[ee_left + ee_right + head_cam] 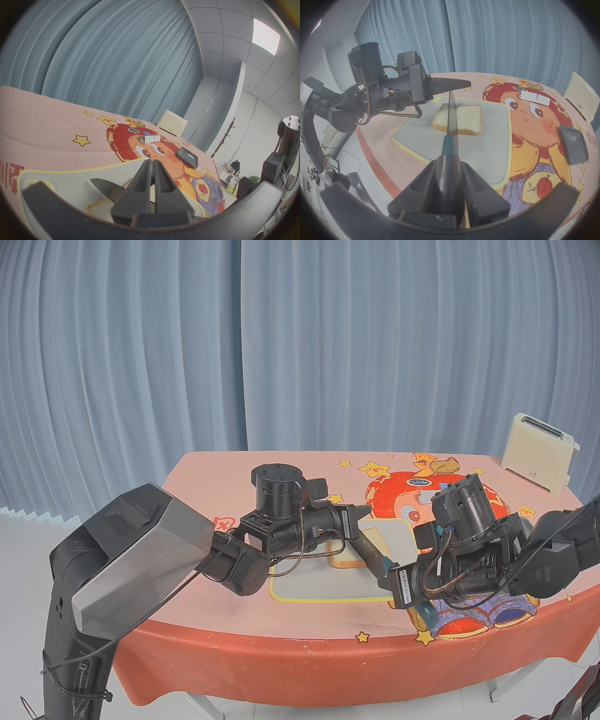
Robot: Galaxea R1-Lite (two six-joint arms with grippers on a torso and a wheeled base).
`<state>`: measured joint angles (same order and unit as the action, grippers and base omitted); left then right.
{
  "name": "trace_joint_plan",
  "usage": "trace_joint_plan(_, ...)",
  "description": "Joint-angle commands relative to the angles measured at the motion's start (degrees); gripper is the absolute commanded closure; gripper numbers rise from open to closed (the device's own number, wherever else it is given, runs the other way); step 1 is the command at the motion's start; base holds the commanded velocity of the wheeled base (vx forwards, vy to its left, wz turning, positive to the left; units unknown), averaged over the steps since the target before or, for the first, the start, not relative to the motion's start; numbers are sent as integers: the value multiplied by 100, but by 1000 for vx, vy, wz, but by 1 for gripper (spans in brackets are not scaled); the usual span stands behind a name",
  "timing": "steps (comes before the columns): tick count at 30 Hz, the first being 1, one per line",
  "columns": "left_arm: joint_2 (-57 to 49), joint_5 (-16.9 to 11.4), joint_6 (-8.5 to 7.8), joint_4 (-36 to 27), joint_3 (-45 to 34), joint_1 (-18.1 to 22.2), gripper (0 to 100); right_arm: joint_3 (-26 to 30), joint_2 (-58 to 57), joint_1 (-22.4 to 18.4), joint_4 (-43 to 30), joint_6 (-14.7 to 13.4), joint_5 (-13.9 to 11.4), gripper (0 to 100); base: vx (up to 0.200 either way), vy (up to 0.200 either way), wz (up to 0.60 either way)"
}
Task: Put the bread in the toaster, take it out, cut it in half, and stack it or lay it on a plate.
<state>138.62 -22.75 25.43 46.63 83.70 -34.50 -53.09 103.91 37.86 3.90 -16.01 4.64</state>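
Shut tight on nothing at the left gripper (153,164), hovering just above the bread (468,120). Clamped around the knife (452,118) by its handle at the right gripper (449,162), with the blade lined across the slice's middle. Lying flat on the grey cutting board (325,580), centre of the head frame. Well apart from the toaster (537,452), upper right of that frame.

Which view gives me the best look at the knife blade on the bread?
Right wrist view: the knife shows its whole blade across the middle of the bread. The left wrist view catches part of the blade beside the left gripper; in the head view most of it shows between the grippers.
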Motion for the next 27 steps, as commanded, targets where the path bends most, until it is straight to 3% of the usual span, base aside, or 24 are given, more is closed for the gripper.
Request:
trace_joint_plan(1,-133,-2,6,22,59,5,100,27,59,19,-39,1,1,100,0,0,0)
trace_joint_plan(7,-142,7,-3,-233,50,22,100,-8,-20,28,67,1,-7,100,0,0,0)
trace_joint_plan(27,34,16,-12,-242,32,22,100,18,68,10,41,1,1,100,0,0,0)
